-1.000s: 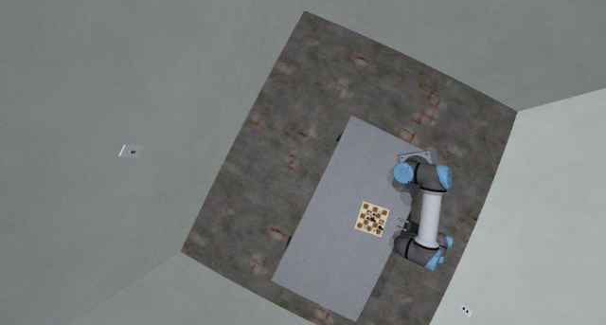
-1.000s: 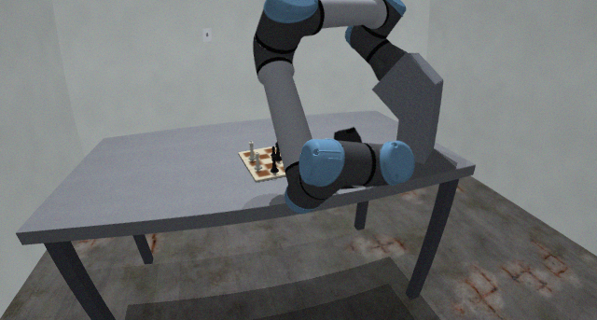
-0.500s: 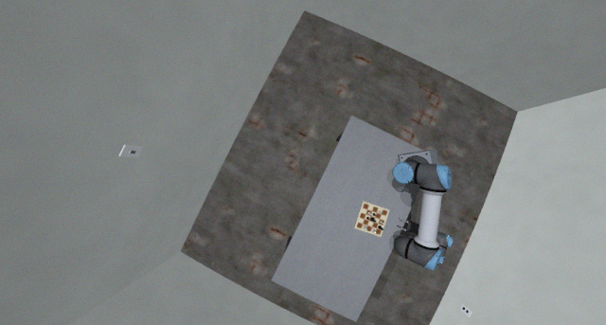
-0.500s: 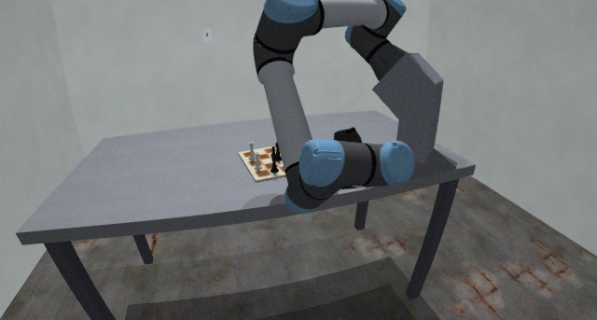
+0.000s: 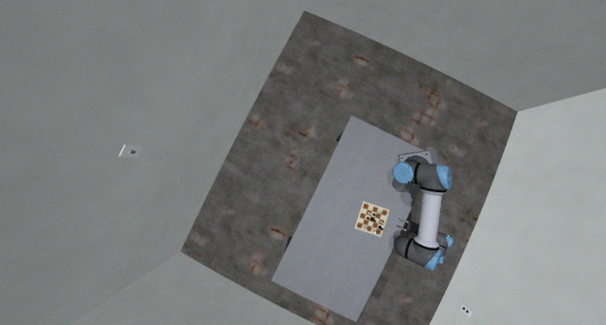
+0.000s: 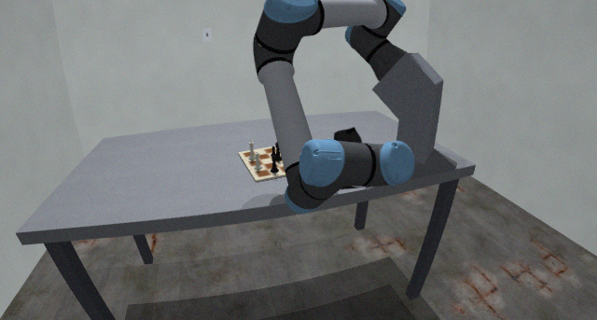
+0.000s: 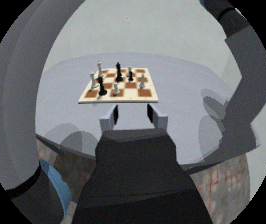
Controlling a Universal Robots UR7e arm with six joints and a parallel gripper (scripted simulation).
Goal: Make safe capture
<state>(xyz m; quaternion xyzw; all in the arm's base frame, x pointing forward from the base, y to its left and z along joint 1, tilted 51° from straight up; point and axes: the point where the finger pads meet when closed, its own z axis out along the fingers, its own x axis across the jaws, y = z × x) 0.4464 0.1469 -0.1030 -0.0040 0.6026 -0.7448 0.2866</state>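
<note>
A small brown-and-cream chessboard (image 5: 375,218) lies on the grey table (image 5: 346,211). It also shows in the side view (image 6: 262,163) and in the wrist view (image 7: 117,87). Several white and black pieces stand on it: a tall white piece (image 6: 252,148), a shorter white one (image 6: 257,162) and black pieces (image 6: 275,159). My gripper (image 7: 132,109) is open and empty, held low at the table's near edge, short of the board, and points toward it. The arm hides part of the board in the side view.
The arm's grey base mount (image 6: 412,110) stands at the table's right end. My wrist links (image 6: 350,163) hang along the front edge of the table. My dark gripper is behind them.
</note>
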